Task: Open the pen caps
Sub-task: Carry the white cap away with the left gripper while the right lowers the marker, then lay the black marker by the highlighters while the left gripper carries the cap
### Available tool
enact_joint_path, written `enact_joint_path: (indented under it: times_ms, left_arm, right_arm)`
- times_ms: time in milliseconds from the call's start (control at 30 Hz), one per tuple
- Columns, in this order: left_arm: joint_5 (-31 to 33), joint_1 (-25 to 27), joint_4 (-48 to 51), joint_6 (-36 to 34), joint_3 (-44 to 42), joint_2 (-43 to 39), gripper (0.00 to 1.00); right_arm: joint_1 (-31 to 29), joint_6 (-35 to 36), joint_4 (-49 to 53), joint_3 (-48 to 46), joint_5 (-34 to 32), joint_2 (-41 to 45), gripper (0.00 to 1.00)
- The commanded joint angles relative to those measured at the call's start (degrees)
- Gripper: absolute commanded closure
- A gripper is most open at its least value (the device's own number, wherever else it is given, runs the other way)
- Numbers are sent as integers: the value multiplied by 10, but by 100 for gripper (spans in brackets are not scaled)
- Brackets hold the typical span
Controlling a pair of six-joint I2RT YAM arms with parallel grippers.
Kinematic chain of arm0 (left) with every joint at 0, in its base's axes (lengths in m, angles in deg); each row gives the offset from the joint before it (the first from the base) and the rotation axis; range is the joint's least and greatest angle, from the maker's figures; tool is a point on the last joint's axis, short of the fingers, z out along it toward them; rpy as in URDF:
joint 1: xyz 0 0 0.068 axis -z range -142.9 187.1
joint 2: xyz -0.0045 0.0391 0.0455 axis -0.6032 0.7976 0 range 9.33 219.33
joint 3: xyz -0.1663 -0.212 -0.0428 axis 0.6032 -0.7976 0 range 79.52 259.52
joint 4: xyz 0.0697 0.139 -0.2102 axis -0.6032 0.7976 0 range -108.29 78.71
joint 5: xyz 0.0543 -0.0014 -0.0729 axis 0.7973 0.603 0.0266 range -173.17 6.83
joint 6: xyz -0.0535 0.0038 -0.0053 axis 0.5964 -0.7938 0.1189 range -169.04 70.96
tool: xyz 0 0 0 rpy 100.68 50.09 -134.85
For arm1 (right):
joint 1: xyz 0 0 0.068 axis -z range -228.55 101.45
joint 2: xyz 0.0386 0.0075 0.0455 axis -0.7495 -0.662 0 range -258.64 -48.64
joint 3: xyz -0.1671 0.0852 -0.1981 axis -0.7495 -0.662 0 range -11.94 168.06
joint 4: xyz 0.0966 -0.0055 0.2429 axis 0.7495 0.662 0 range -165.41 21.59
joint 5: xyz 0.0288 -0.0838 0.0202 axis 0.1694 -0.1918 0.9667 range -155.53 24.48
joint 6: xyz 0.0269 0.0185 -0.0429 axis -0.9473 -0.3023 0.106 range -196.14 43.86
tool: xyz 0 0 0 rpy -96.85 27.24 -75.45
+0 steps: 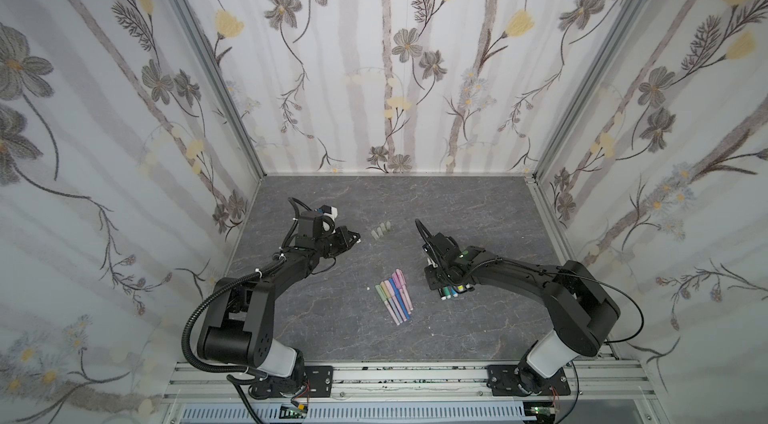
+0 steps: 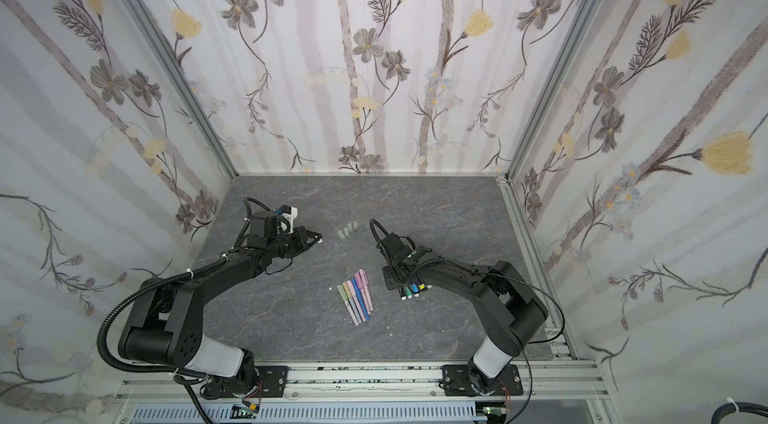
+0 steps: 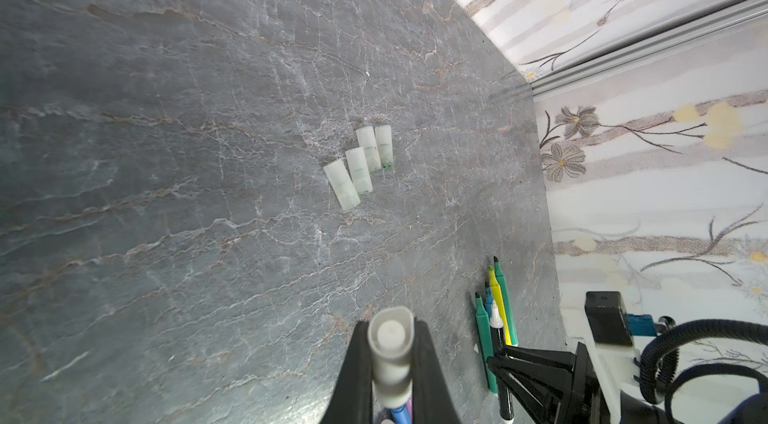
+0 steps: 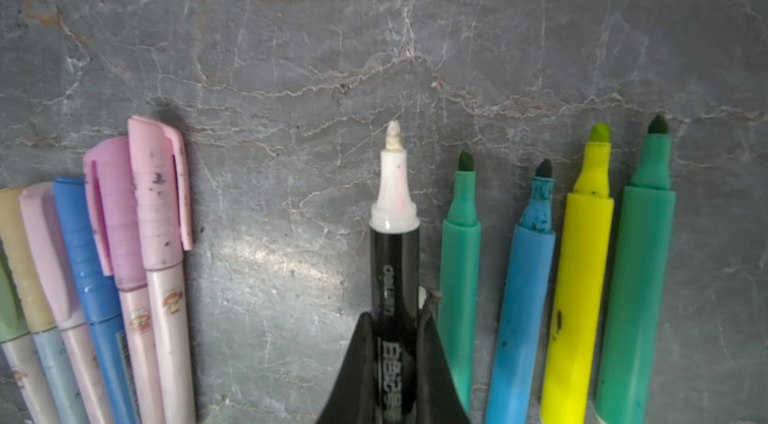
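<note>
Left wrist view: gripping a greyish cap (image 3: 388,363) in the left claw (image 3: 390,326), short of four loose caps (image 3: 359,170) on the counter (image 3: 166,152). Clamping the black pen (image 4: 394,260) in the right claw (image 4: 395,314), alongside capped pastel pens (image 4: 160,214).

Four translucent caps (image 3: 359,170) loose on the desk (image 1: 332,339), one more greyish cap (image 3: 390,343) off it, six pastel pens (image 4: 83,243) with caps on, four uncapped thick markers (image 4: 582,255) in teal, blue, yellow, green, one uncapped black marker (image 4: 394,268), two robot arms (image 1: 257,301)
</note>
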Motion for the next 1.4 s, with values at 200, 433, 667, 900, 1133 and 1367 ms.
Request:
enact_joint_path:
  times_ms: [200, 433, 667, 900, 1133, 1367]
  left_arm:
    - [-10, -4, -19, -8, 1, 4, 100]
    - [-15, -11, -12, -14, -1, 3, 100]
    - [-17, -14, -11, -14, -1, 2, 100]
    - [-18, -14, -7, -16, 4, 2, 100]
    - [-18, -14, -7, -14, 5, 4, 100]
    - [-18, -14, -11, -13, 1, 5, 100]
  right_arm:
    - [0, -1, 17, 7, -26, -19, 92]
    - [0, -3, 20, 13, -27, -25, 87]
    - [-2, -1, 27, 26, -32, -38, 82]
    - [-3, 3, 36, 35, -41, -40, 80]
    - [-6, 6, 39, 34, -46, -42, 78]
    - [-8, 8, 38, 34, -48, -42, 77]
